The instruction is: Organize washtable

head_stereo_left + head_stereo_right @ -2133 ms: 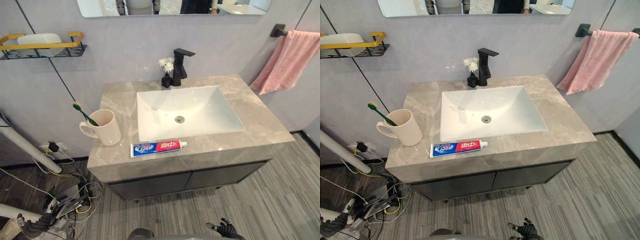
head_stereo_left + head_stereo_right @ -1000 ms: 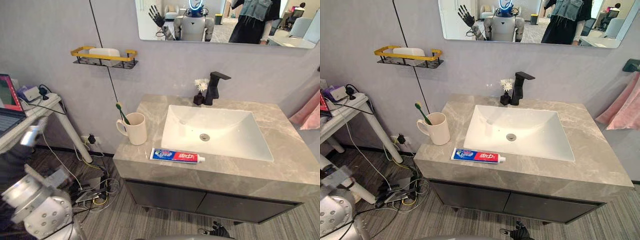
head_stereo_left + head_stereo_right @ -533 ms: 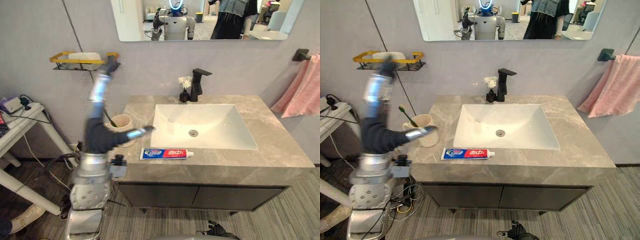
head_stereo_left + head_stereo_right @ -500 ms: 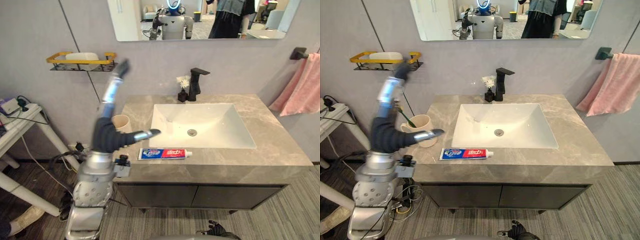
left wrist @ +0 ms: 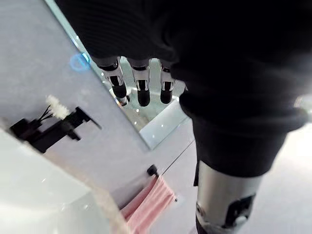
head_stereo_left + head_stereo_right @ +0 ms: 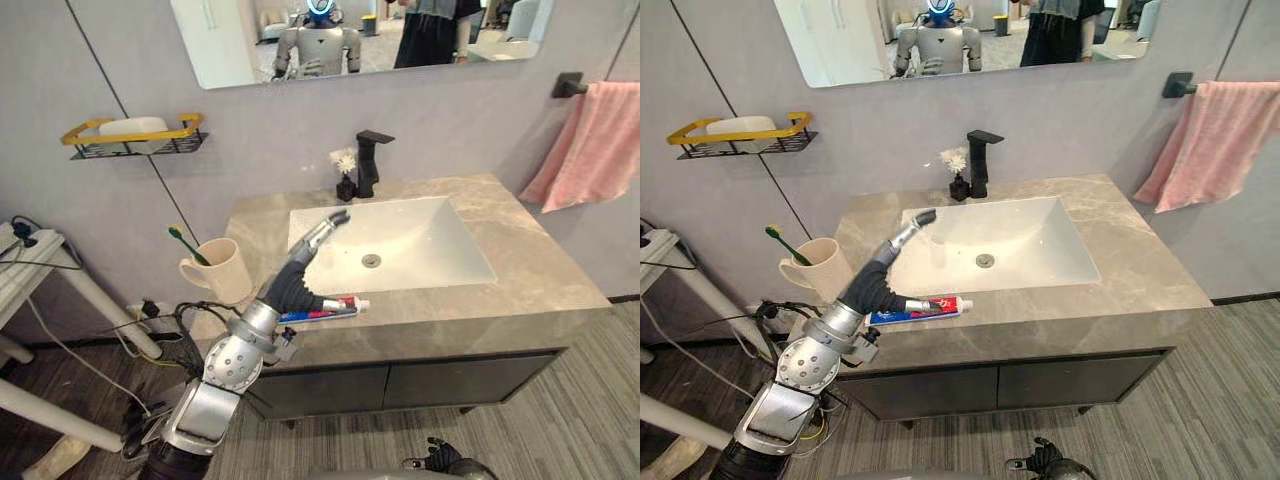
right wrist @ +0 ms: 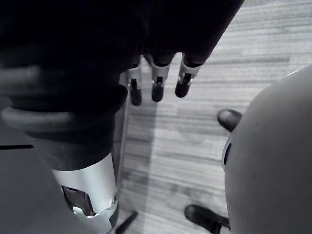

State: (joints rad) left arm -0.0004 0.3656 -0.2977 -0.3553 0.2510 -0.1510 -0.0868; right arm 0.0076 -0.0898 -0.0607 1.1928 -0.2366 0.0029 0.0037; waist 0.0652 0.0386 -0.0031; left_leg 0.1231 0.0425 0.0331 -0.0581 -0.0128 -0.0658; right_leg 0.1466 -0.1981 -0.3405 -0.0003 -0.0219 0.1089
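The left arm comes in from the lower left, bent at the elbow, its silver-grey forearm angled up and forward. The left robot hand (image 6: 293,283) is stretched out, fingers (image 6: 320,231) straight and close together, thumb apart. The right robot hand (image 7: 156,79) hangs low, fingers relaxed, pointing down.

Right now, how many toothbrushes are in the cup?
1. A green toothbrush leans out of the cream mug at the left end of the counter. The mug's bottom is hidden, so something short could be inside.
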